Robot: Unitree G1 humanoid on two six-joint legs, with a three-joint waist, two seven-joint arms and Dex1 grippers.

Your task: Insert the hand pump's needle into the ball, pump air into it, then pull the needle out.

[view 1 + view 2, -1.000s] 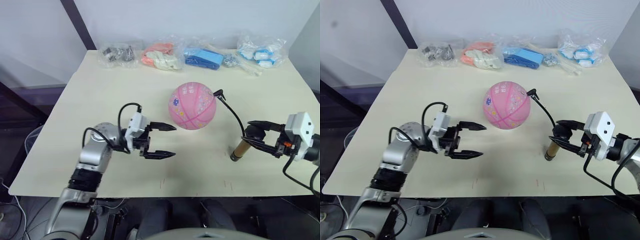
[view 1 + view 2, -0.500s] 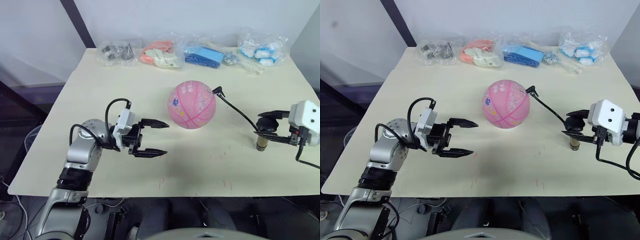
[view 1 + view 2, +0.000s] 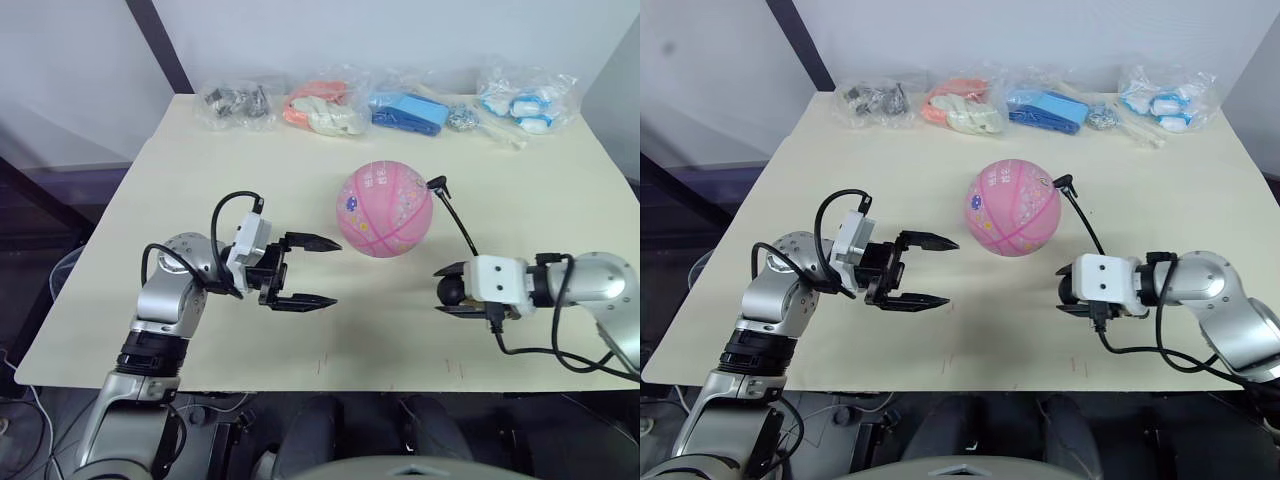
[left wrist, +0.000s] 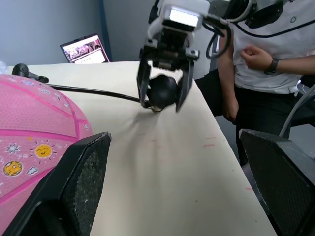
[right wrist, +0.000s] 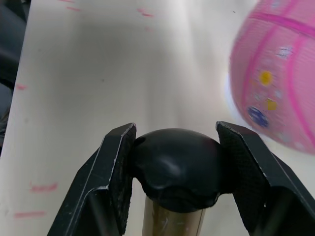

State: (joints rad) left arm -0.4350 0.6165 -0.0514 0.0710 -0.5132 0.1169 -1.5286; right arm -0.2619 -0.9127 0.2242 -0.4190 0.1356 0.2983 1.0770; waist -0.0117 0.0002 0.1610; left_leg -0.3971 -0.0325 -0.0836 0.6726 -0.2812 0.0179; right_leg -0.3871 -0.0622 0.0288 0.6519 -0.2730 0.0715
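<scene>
The pink ball [image 3: 385,210] rests on the table's middle. The needle's black fitting [image 3: 437,185] sits against the ball's upper right side; the pin itself is too small to make out. The thin black hose [image 3: 462,234] runs from it down to the hand pump. My right gripper [image 3: 447,290] is shut on the pump's rounded black end cap [image 5: 174,167], with the bronze barrel [image 5: 174,223] below it. My left gripper [image 3: 305,270] stands open and empty a short way left of the ball, apart from it.
Several clear bags of small items [image 3: 400,108] line the table's far edge. In the left wrist view a person [image 4: 266,54] is beside the table's edge and a laptop [image 4: 86,49] shows beyond the table.
My right gripper has swung left toward the table's middle with the pump still in it, and now points toward the left gripper. The left arm has barely shifted. The ball stays put.
</scene>
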